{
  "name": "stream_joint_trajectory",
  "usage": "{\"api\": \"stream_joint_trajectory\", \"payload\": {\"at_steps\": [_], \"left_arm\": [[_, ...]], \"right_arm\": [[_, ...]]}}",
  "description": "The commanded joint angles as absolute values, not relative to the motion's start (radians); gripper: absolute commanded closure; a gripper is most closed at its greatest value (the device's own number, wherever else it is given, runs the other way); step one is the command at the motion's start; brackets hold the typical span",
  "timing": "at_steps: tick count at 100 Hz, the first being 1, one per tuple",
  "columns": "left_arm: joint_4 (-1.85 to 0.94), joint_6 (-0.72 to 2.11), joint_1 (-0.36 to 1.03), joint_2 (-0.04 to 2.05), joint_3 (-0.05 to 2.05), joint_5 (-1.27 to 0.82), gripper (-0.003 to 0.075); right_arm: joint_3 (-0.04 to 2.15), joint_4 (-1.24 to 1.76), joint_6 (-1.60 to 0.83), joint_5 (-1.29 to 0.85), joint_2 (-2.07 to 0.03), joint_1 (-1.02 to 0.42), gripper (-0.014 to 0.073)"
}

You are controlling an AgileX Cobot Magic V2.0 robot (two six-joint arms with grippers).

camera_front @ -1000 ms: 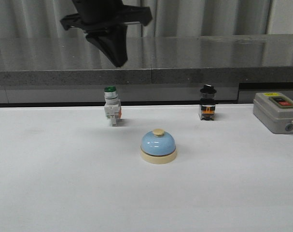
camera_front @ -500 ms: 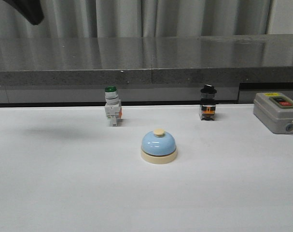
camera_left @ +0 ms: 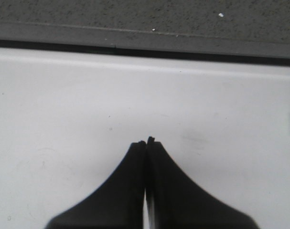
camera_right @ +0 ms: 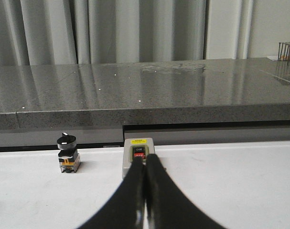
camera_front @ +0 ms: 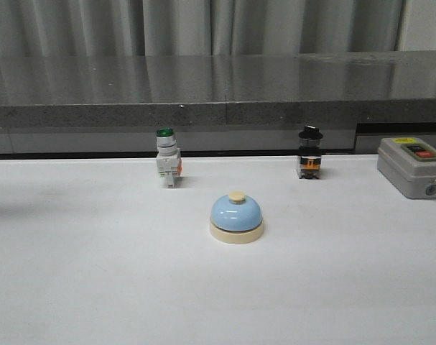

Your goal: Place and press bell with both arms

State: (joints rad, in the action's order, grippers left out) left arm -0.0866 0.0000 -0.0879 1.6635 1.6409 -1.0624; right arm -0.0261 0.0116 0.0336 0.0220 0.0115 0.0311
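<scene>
Both arms are out of the front view; the light-blue domed bell (camera_front: 236,217) sits on the white table (camera_front: 95,287), left fingers (camera_left: 145,143) and right fingers (camera_right: 145,160) pressed together, empty.

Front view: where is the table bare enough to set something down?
Bare: the near strip in front of the bell, and the wide left side beside the green-capped switch. Crowded: the back row, with the black-knob switch and grey box.

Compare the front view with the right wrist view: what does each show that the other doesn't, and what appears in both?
Only the front view shows the bell and the green-capped switch on the white table. Only the right wrist view shows the right gripper, its fingers pressed together and empty. Both show the black-knob switch, the grey box and the dark counter behind.
</scene>
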Motion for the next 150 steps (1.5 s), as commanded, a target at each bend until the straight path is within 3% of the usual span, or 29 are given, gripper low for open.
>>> {"api": "stream_joint_trajectory", "payload": {"at_steps": [1, 65, 150], "left_arm": [[-0.101, -0.012, -0.093, 1.573, 1.607, -0.979, 0.0741], [-0.138, -0.012, -0.085, 1.204, 1.169, -0.729, 0.0741], [-0.206, -0.012, -0.085, 0.428, 0.624, -0.510, 0.0741]], "right_arm": [[-0.012, 0.000, 0.031, 0.102, 0.028, 0.039, 0.0662], [-0.012, 0.000, 0.031, 0.102, 0.028, 0.039, 0.0662], [-0.012, 0.000, 0.031, 0.102, 0.028, 0.039, 0.0662]]}}
